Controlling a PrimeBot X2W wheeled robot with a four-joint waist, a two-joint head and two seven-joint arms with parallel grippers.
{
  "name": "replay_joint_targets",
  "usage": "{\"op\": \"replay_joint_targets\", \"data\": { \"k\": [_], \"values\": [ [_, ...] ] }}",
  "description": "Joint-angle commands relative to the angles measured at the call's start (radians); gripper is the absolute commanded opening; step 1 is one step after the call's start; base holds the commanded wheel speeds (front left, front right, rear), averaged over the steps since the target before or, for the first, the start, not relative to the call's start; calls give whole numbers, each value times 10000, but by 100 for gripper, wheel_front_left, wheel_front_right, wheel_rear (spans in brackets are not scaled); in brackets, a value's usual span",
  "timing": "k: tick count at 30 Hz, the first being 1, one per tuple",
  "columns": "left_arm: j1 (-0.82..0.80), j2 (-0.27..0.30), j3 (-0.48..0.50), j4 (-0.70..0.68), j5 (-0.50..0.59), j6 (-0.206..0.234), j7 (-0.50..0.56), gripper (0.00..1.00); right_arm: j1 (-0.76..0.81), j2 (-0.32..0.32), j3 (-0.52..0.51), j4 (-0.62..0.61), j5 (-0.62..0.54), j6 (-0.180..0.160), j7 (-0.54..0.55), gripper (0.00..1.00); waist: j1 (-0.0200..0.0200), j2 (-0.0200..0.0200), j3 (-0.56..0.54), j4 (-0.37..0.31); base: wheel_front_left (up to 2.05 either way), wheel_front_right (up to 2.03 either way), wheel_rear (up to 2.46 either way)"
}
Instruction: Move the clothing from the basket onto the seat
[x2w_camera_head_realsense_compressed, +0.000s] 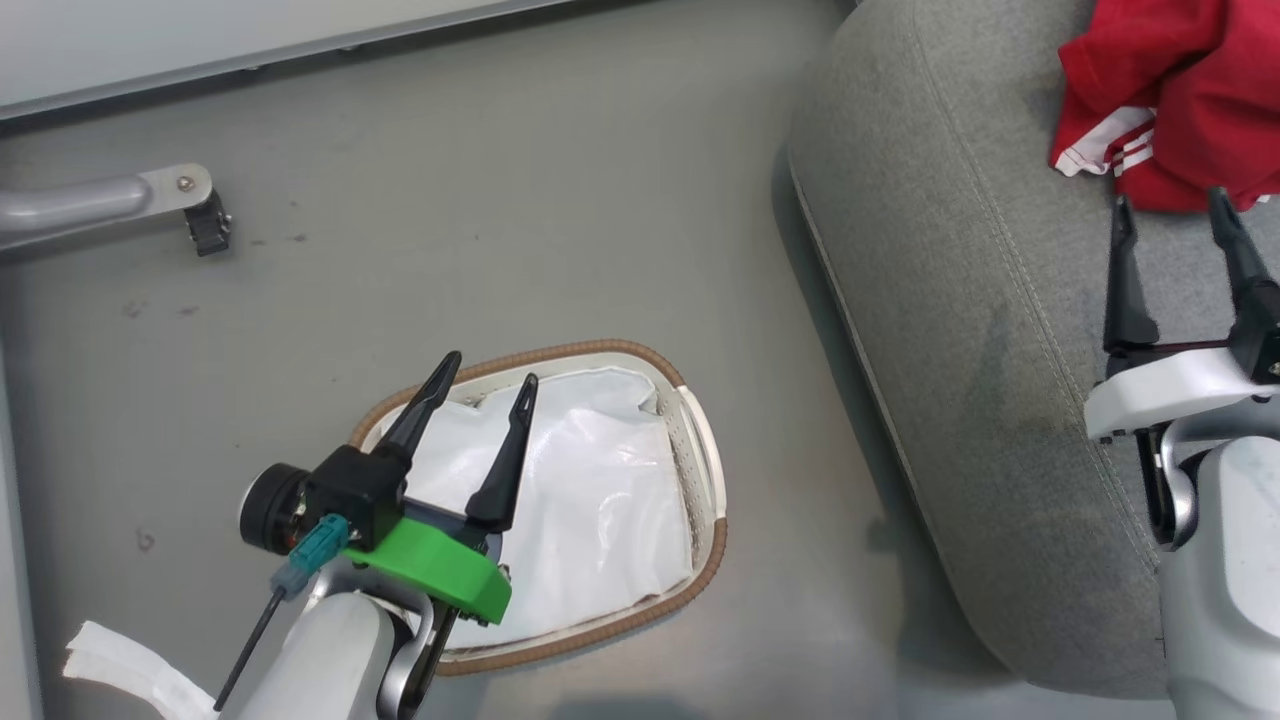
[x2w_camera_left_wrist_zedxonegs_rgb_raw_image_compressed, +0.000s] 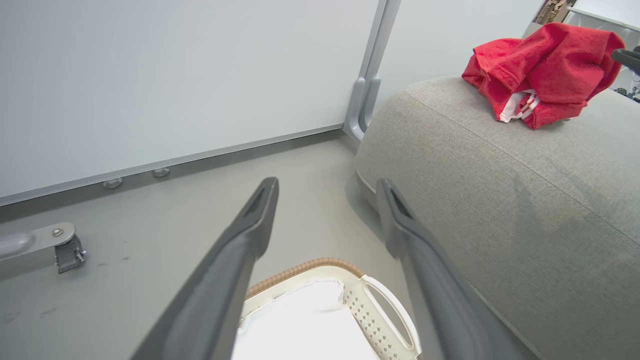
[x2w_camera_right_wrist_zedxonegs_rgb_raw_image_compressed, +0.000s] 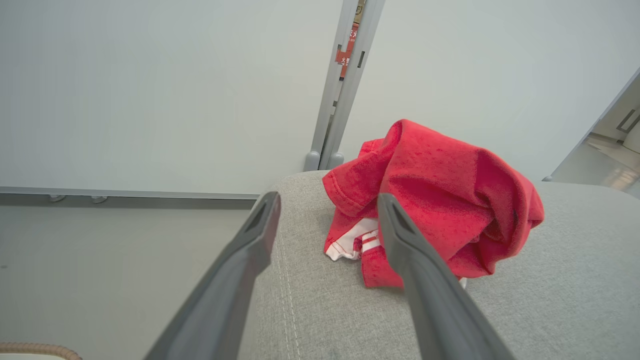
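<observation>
Left gripper: fingers spread wide, empty, over the basket. The basket stands on the floor and holds a white lining. Seat: right of the basket. Clothing: bunched on the seat. Right gripper: fingers wide, empty, beside the clothing.

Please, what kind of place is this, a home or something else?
Probably a test room or lab set up a little like a home. A grey sofa seat and a laundry basket stand on a bare grey floor, beside plain white partition panels in metal frames.
</observation>
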Motion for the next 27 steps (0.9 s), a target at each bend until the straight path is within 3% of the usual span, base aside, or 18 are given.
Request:
{"op": "replay_joint_targets", "data": {
  "k": [1, 18, 27],
  "values": [
    [277, -75, 210, 80, 125, 9, -3, 100, 225, 47, 119, -86, 172, -15, -45, 100, 1, 0, -531, 427, 0, 0, 0],
    [1340, -830, 3155, 580, 1147, 9, -2, 100, 1231, 513, 2420, 356, 1221, -15, -46, 100, 1, 0, -1728, 1500, 0, 0, 0],
    [2108, -1117, 4202, 397, 1693, 9, -2, 100, 2060, 510, 2666, 377, 1860, -15, -47, 100, 1, 0, -2330, 1612, 0, 0, 0]
  ]
}}
